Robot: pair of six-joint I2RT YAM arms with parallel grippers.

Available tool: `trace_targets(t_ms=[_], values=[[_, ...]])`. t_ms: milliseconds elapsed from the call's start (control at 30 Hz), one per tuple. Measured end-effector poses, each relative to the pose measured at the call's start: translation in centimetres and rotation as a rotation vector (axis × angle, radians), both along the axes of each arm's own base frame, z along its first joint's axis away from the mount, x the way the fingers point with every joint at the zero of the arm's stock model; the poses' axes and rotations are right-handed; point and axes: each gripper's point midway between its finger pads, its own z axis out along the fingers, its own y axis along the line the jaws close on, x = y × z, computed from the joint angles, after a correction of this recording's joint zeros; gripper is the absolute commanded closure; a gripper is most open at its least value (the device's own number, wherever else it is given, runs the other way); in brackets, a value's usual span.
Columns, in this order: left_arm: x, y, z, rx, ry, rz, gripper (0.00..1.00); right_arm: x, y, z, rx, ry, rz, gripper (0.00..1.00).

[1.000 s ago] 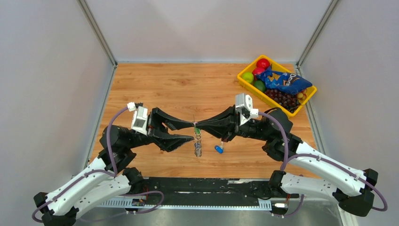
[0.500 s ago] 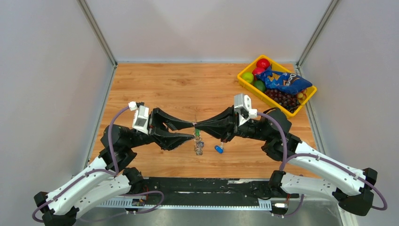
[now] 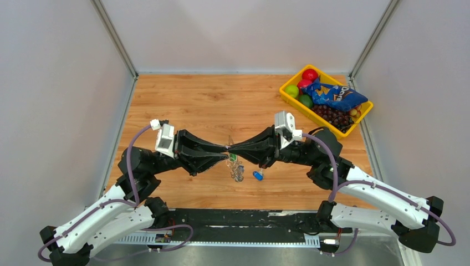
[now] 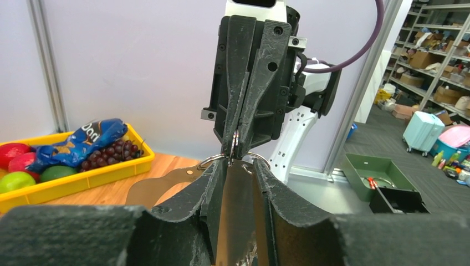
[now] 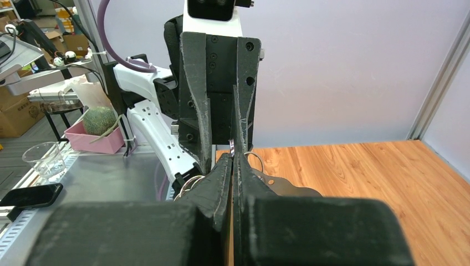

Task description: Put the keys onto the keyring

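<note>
— Keyring point(image 4: 206, 161): where does it sit?
— In the air above the bench point(image 3: 183, 100), where the two arms meet tip to tip. The right jaws are pinched tight on its rim. The left jaws stand narrow, a slim gap either side of it; I cannot tell if they press.
— And its lie?
— The ring runs across the tips, and the chain point(image 3: 236, 169) with a few keys hangs straight down.
— Any loose?
— One blue key point(image 3: 258, 175) on the bench, just right of the chain, nearer the right arm.
</note>
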Motion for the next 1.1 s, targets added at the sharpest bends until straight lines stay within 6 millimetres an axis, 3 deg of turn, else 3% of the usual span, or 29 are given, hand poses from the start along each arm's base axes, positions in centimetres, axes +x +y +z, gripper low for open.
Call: trace_targets(t_ms=[100, 167, 200, 267, 633, 867, 1100], values=[[0.0, 0.1, 0.0, -0.002, 0.001, 0.002, 0.76, -0.1, 0.0, 0.0, 0.001, -0.006, 0.005, 1.00], [0.0, 0.1, 0.0, -0.002, 0.001, 0.005, 0.84, -0.3, 0.1, 0.0, 0.001, -0.010, 0.010, 1.00], [0.1, 0.1, 0.0, -0.001, 0.002, 0.006, 0.94, -0.3, 0.1, 0.0, 0.000, -0.010, 0.012, 1.00], [0.0, 0.1, 0.0, -0.002, 0.005, 0.003, 0.99, -0.4, 0.1, 0.0, 0.000, -0.014, 0.014, 1.00], [0.1, 0.1, -0.1, 0.003, 0.003, 0.006, 1.00, -0.6, 0.2, 0.0, -0.002, -0.032, 0.019, 1.00], [0.2, -0.3, -1.2, 0.071, 0.021, 0.002, 1.00, -0.6, 0.1, -1.1, -0.046, -0.022, 0.011, 0.70], [0.5, -0.4, -2.7, 0.203, 0.042, 0.017, 1.00, -0.7, -0.8, -3.1, -0.174, -0.018, -0.011, 0.63]])
